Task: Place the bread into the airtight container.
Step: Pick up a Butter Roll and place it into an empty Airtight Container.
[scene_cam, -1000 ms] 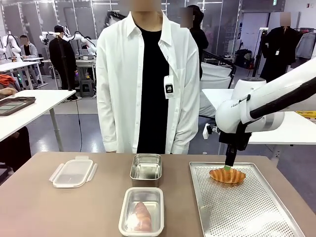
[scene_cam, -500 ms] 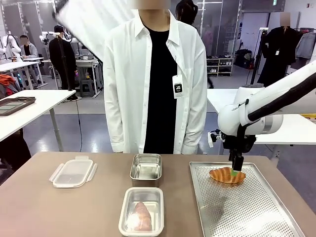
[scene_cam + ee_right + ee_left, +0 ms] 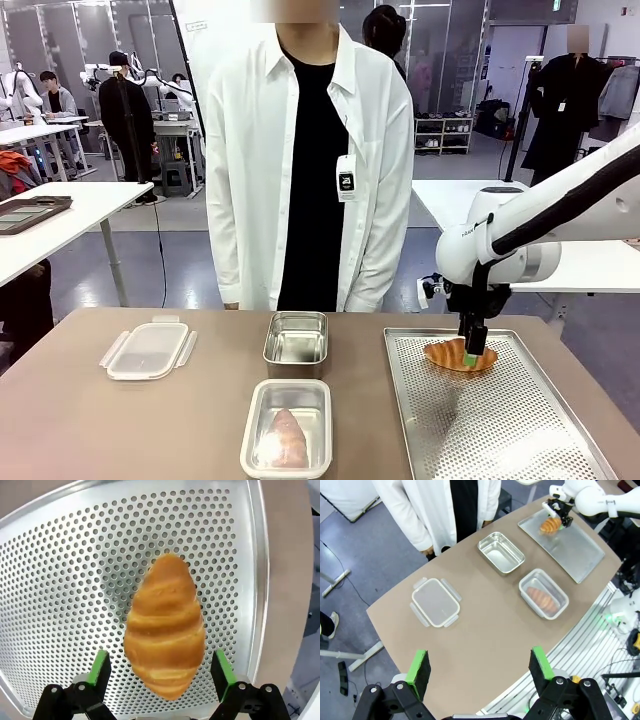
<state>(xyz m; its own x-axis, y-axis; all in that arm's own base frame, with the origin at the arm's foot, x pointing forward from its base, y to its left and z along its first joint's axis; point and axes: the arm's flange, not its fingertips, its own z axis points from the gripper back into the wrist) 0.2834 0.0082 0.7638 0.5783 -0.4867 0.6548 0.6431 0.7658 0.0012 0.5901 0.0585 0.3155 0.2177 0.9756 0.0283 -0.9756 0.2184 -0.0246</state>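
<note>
Front view: right gripper (image 3: 471, 352) pointed down at the croissant (image 3: 456, 355), fingertips low at its right end; spread hard to judge from this angle. The croissant lay at the far end of the perforated tray (image 3: 505, 425), on the table's (image 3: 110, 430) right side. An empty steel container (image 3: 296, 341) sat mid-table at the far side, a second steel container (image 3: 288, 428) just in front of it with a bread piece (image 3: 285, 438) inside. A clear lid (image 3: 148, 350) lay flat to the left, well apart from both containers. A person (image 3: 310, 170) in a white shirt stood at the far edge, arms down. Left wrist view: left gripper (image 3: 480, 666) hung high above the table, fingers spread wide, nothing between them. Below it were the lid, both containers and the tray, with the right gripper over the croissant at the tray's far end. Right wrist view: right gripper jaws spread wide, one green pad (image 3: 101, 666) on each side of the croissant's near tapered end, a gap visible on both sides, no pinch. The croissant lay flat on the tray, long axis running away from the camera, near the tray's rim.
</note>
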